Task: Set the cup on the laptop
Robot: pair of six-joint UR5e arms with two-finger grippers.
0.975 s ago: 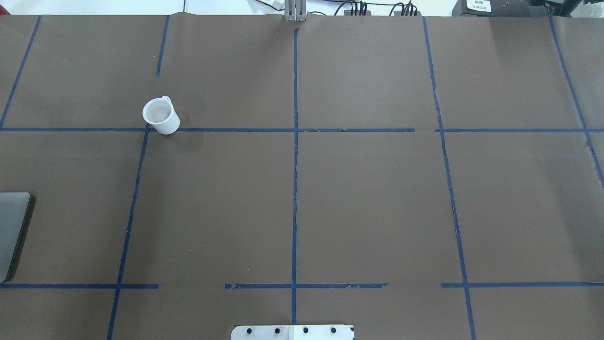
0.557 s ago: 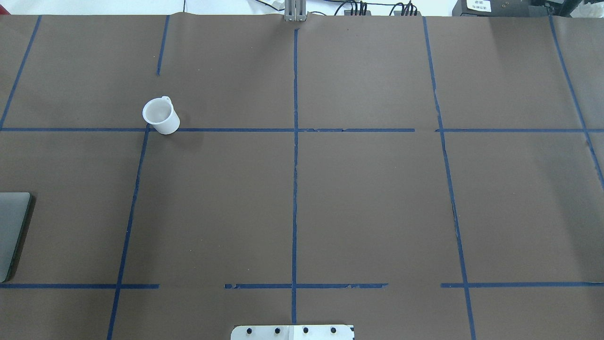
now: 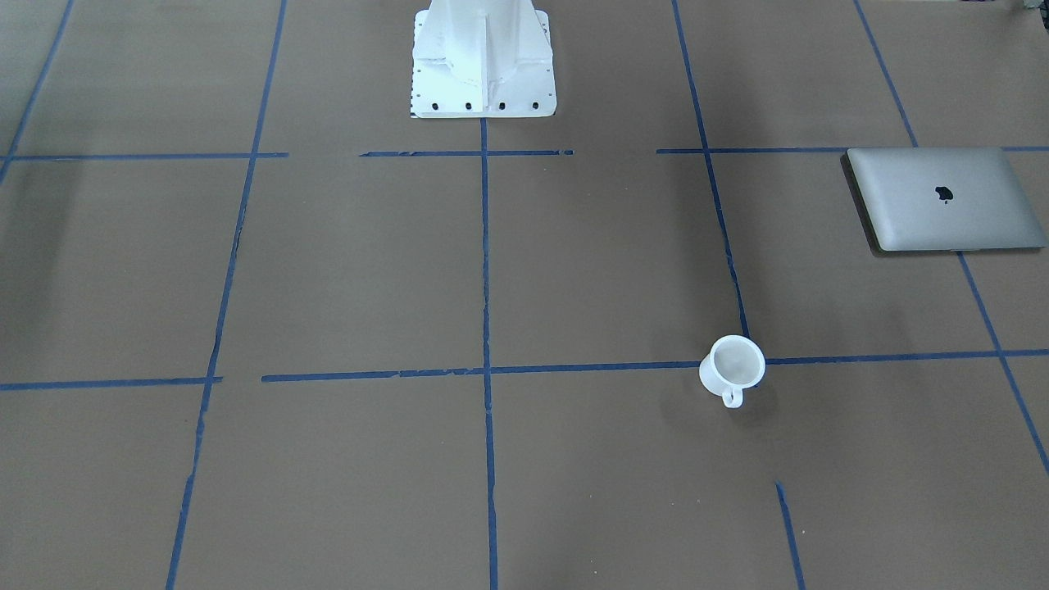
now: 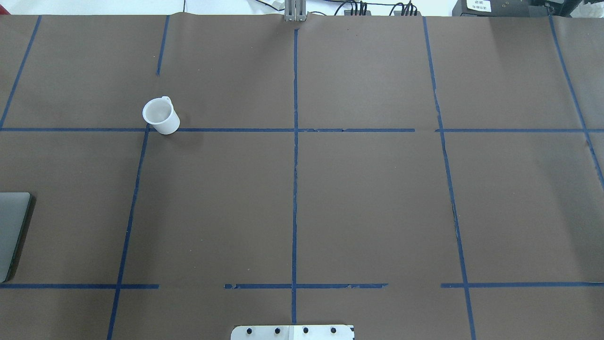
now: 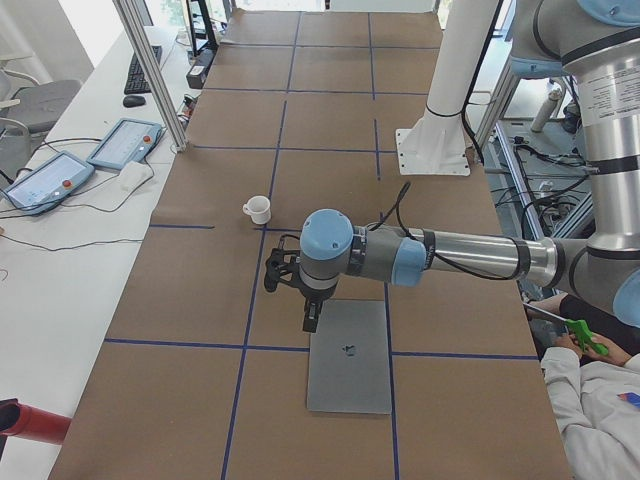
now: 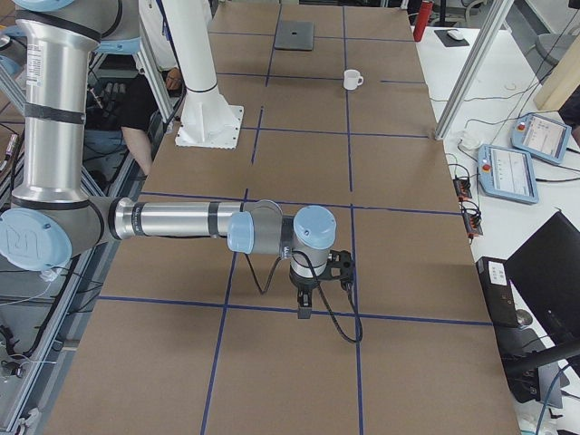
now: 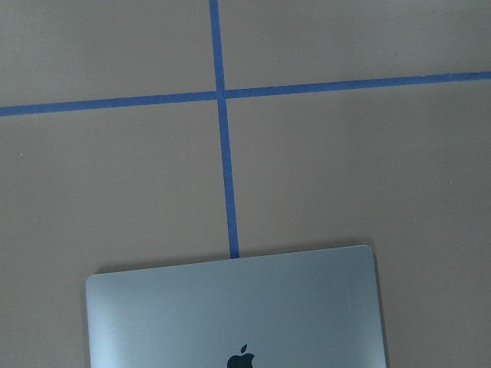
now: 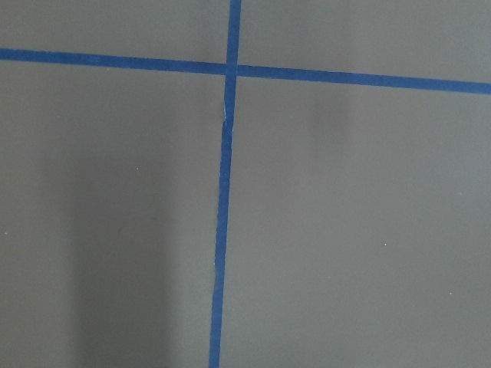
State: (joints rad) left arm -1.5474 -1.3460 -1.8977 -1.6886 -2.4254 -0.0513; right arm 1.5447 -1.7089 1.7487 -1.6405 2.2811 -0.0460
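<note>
The cup (image 3: 732, 366) is a small white mug standing upright on the brown table, handle away from the robot; it also shows in the overhead view (image 4: 160, 115) and both side views (image 5: 258, 209) (image 6: 352, 79). The closed silver-grey laptop (image 3: 942, 199) lies flat at the robot's left, half out of the overhead view (image 4: 12, 226), and fills the bottom of the left wrist view (image 7: 230, 314). My left gripper (image 5: 311, 318) hangs above the laptop's far edge, well apart from the cup. My right gripper (image 6: 304, 308) hovers over bare table. I cannot tell if either is open or shut.
The white robot pedestal (image 3: 482, 57) stands at the table's near middle edge. Blue tape lines (image 4: 295, 165) grid the brown table cover. Teach pendants (image 5: 125, 143) lie on a side desk. A seated person holding something green (image 5: 585, 335) is beside the robot.
</note>
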